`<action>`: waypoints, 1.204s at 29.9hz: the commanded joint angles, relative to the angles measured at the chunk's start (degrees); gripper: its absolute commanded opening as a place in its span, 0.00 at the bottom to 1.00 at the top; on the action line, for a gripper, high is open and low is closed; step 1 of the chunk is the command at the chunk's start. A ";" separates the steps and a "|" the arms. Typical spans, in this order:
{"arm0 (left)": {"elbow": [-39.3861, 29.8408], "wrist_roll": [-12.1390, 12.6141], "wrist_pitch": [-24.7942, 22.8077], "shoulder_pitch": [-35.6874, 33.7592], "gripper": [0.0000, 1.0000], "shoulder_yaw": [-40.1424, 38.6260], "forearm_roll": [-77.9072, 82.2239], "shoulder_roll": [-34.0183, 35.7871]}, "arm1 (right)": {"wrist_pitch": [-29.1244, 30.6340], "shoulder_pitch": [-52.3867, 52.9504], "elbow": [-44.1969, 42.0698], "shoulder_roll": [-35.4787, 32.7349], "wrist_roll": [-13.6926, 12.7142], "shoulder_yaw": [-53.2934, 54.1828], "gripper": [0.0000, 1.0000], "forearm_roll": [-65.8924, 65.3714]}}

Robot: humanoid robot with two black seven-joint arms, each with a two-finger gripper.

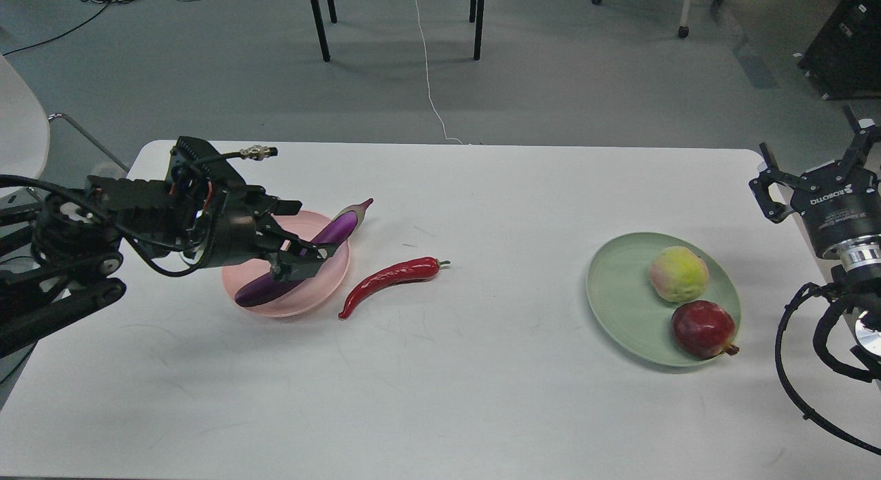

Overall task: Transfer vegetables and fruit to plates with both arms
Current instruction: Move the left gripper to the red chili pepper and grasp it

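Eggplant (303, 263) is lying slantwise across the pink plate (323, 286), its cap end overhanging the far rim. One chili (392, 277) is resting on the table (482, 397) just right of that plate, apart from it. One peach (678, 274) and one pomegranate (703, 328) are sitting close together on the green plate (612, 294) near the right edge. Wide bare tabletop is lying between the two plates and along the near edge. Left gripper (292, 235) is hanging over the eggplant with fingers spread, though contact is unclear. Right gripper (815, 167) is hovering beyond the table's right edge, fingers splayed wide and holding nothing.
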 commanded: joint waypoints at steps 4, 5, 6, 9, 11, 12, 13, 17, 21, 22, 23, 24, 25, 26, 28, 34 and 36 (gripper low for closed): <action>3.78 0.04 -0.15 -1.05 0.85 0.48 2.00 -10.31 | 0.00 -0.36 0.78 -0.57 0.00 0.57 0.97 0.01; 5.10 0.04 -0.15 -1.05 0.85 1.00 2.62 -12.24 | 0.00 -0.54 0.78 -0.66 0.00 0.75 0.97 0.01; 6.68 0.04 -0.15 -1.05 0.85 1.71 3.40 -13.57 | 0.00 -0.71 0.78 -0.66 0.00 0.92 0.97 0.01; 12.04 -0.04 -0.06 -1.05 0.79 4.78 5.43 -16.04 | 0.00 -1.15 1.04 -0.74 0.00 1.45 0.97 0.09; 13.72 -0.04 0.38 -0.96 0.74 5.84 5.78 -17.36 | 0.00 -1.85 1.65 -0.74 0.00 2.15 0.97 0.09; 14.33 -0.04 0.46 -0.78 0.71 5.93 5.79 -17.88 | 0.00 -2.20 1.92 -0.74 0.00 2.59 0.97 0.09; 14.86 0.04 0.46 -0.78 0.70 5.93 5.79 -18.41 | 0.00 -2.29 2.01 -0.74 0.00 2.94 0.97 0.09; 16.97 0.13 0.46 -0.61 0.69 6.28 5.87 -19.64 | 0.00 -2.30 2.01 -0.66 0.00 3.03 0.97 0.09; 20.13 0.13 0.55 -0.61 0.69 7.95 5.96 -21.75 | 0.00 -2.38 2.01 -0.66 0.00 3.03 0.97 0.09; 20.40 0.13 0.64 -0.61 0.69 8.21 5.96 -22.10 | 0.00 -2.38 2.01 -0.74 0.00 3.03 0.97 0.09; 20.58 0.13 0.64 -0.52 0.68 8.48 5.96 -22.37 | 0.00 -2.38 2.01 -0.74 0.00 3.03 0.97 0.09; 20.84 0.22 0.64 -0.43 0.66 8.65 6.05 -22.55 | 0.00 -2.47 2.01 -0.74 0.00 3.03 0.97 0.09; 21.19 0.31 0.64 -0.08 0.64 8.92 6.05 -22.63 | 0.00 -2.47 1.92 -0.74 0.00 3.03 0.97 0.09; 21.63 0.48 0.64 0.09 0.63 9.09 6.05 -22.81 | 0.00 -2.47 1.92 -0.74 0.00 3.12 0.97 0.09; 22.77 0.75 0.64 0.36 0.63 9.18 6.66 -22.81 | 0.00 -2.47 2.01 -0.74 0.00 3.03 0.97 0.09; 24.27 0.66 0.64 0.62 0.62 9.18 7.46 -23.16 | 0.00 -2.47 1.92 -0.66 0.00 3.21 0.97 0.09; 24.36 0.66 0.55 0.71 0.51 9.27 7.46 -23.25 | 0.00 -2.47 1.83 -0.66 0.00 3.47 0.97 0.09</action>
